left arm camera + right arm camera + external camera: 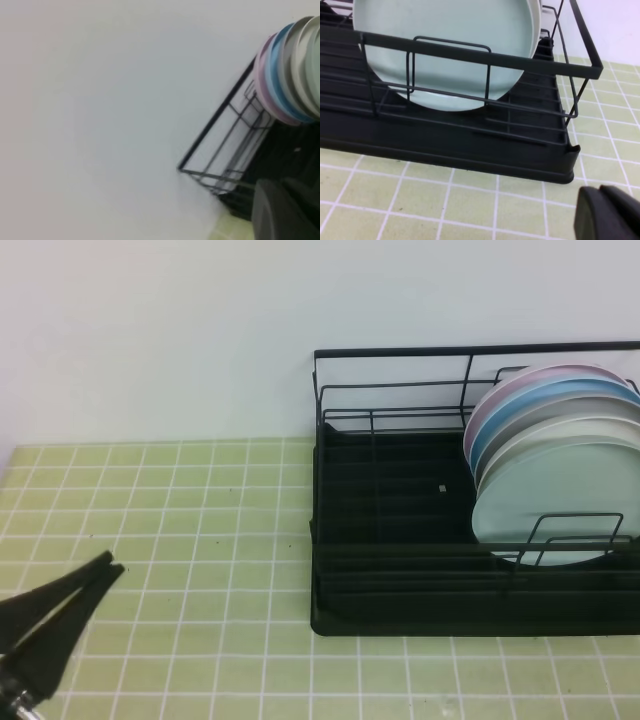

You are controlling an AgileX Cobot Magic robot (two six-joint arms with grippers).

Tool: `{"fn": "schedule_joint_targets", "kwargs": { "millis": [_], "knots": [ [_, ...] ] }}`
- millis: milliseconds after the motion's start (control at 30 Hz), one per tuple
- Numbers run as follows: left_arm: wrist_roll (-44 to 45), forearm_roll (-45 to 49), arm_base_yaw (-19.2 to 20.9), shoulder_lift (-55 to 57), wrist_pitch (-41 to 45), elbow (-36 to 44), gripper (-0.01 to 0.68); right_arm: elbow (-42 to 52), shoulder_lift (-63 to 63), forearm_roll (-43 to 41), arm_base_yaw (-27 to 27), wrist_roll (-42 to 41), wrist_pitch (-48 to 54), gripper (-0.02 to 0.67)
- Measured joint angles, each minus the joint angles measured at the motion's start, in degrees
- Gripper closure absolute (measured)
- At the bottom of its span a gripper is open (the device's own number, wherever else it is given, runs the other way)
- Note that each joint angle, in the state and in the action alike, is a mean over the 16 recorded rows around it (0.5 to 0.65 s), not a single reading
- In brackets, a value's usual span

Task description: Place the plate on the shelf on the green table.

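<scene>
The pale mint plate [560,495] stands upright at the front of a stack in the right part of the black wire shelf [390,570], which sits on the green table [200,500]. In the right wrist view the plate [450,40] leans behind the shelf's front wire rail [470,55]. My left gripper [108,568] is shut and holds nothing, low over the tiles at the lower left, far from the shelf. My right gripper [610,210] is shut and empty, just in front of the shelf's right front corner. It is out of the high view.
Behind the mint plate stand a white plate [590,430], a blue plate [560,400] and a pink plate [530,385]. The shelf's left half [380,490] holds no plates. A white wall runs behind the table.
</scene>
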Motion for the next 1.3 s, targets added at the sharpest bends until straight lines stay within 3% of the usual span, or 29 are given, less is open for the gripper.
{"fn": "schedule_joint_targets", "kwargs": {
  "millis": [200,367,667,833,1067,1300],
  "knots": [
    [0.55,3.3,3.78,-2.51,-0.51,0.0,0.675,0.0,0.03,0.0,0.0,0.08,-0.02,0.648],
    [-2.23,5.42,9.35,-5.67,-1.29,0.0,0.675,0.0,0.06,0.0,0.0,0.08,-0.06,0.648],
    [-19.3,5.14,21.21,-10.86,-4.7,0.0,0.675,0.0,0.06,0.0,0.0,0.08,-0.01,0.648],
    [-30.79,3.58,25.9,-12.41,-8.54,0.12,0.675,0.0,0.06,0.0,0.0,0.08,0.0,0.648],
    [-36.1,-5.16,27.93,-13.05,-12.47,0.82,0.675,0.0,0.06,-0.05,0.0,0.08,-0.03,0.648],
    [-25.89,-23.77,27.98,-15.01,-12.92,3.18,0.675,0.0,0.06,-0.15,0.0,0.08,-0.03,0.648]
  ]
}}
